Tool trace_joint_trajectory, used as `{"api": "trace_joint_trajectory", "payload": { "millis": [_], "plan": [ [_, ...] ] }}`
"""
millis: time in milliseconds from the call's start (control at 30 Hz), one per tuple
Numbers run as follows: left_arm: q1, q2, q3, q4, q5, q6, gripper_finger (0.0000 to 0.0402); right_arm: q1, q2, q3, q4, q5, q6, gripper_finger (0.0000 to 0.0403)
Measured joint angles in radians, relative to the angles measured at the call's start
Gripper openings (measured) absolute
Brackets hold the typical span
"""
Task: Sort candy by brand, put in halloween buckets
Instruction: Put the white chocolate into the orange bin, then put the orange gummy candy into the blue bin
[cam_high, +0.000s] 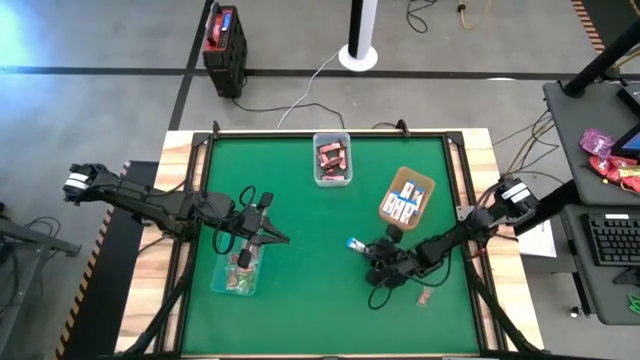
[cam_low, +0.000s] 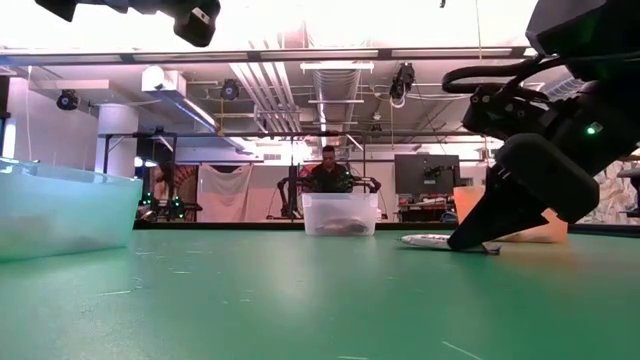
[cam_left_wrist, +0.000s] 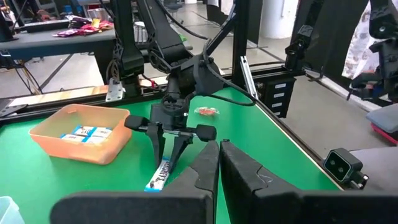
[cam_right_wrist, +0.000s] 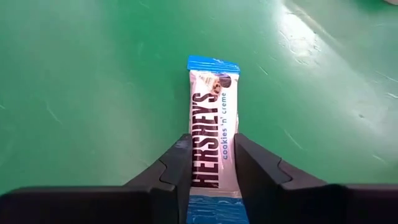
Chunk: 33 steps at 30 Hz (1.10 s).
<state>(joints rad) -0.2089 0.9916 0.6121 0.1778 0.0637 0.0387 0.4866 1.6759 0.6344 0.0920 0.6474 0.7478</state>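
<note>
A blue-and-white candy bar (cam_right_wrist: 213, 118) lies flat on the green mat, right of centre (cam_high: 355, 243). My right gripper (cam_right_wrist: 211, 168) is down at the bar's near end, shut on it. My left gripper (cam_high: 268, 226) hovers shut and holds nothing above the teal tub (cam_high: 238, 272), which has pinkish candy in it. The clear tub (cam_high: 332, 160) at the far edge holds dark red pieces. The brown tray (cam_high: 407, 196) holds blue-and-white bars. One pinkish candy (cam_high: 424, 297) lies on the mat near the right gripper. My right gripper pinches the blue-and-white candy bar between its two fingers (cam_right_wrist: 180, 165), one on each long edge near the bar's near end (cam_right_wrist: 208, 180). The fingers slant down and lie along the bar. The bar lies flat on the mat (cam_low: 428, 240).
A raised rail (cam_high: 460, 190) frames the green mat. A black-and-red box (cam_high: 224, 38) stands on the floor beyond the table. A person (cam_low: 328, 172) sits in the room behind. Bare mat lies in the middle and near the front edge.
</note>
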Motion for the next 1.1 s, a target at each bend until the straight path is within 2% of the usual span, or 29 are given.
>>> {"api": "trace_joint_trajectory", "payload": {
  "millis": [267,433,600,733,800,900,1000,1100],
  "plan": [
    [0.0,0.0,0.0,0.0,0.0,0.0,0.0,-0.002,-0.127,-0.003,-0.017,0.019,-0.042,0.0084],
    [0.0,0.0,0.0,0.001,-0.001,0.0,0.0,-0.003,-0.239,-0.002,-0.072,0.103,-0.051,0.0074],
    [0.0,0.0,0.001,0.003,-0.001,0.0,0.0,-0.018,-0.407,-0.001,-0.309,0.259,0.111,0.0058],
    [0.0,0.0,0.001,0.003,-0.001,0.0,0.0,-0.061,-0.521,-0.001,-0.587,0.332,0.428,0.0046],
    [0.0,0.0,0.001,0.004,-0.001,0.0,0.0,-0.087,-0.558,-0.001,-0.724,0.313,0.603,0.0038],
    [0.0,0.0,0.001,0.004,-0.001,0.0,0.0,-0.128,-0.587,-0.001,-0.872,0.19,0.782,0.0028],
    [0.0,0.0,0.001,0.004,-0.001,0.001,0.0,-0.149,-0.583,-0.001,-0.909,0.102,0.805,0.0023],
    [0.0,0.0,0.001,0.004,-0.001,0.001,0.0,-0.15,-0.566,-0.001,-0.902,0.094,0.804,0.0025]
  ]
}}
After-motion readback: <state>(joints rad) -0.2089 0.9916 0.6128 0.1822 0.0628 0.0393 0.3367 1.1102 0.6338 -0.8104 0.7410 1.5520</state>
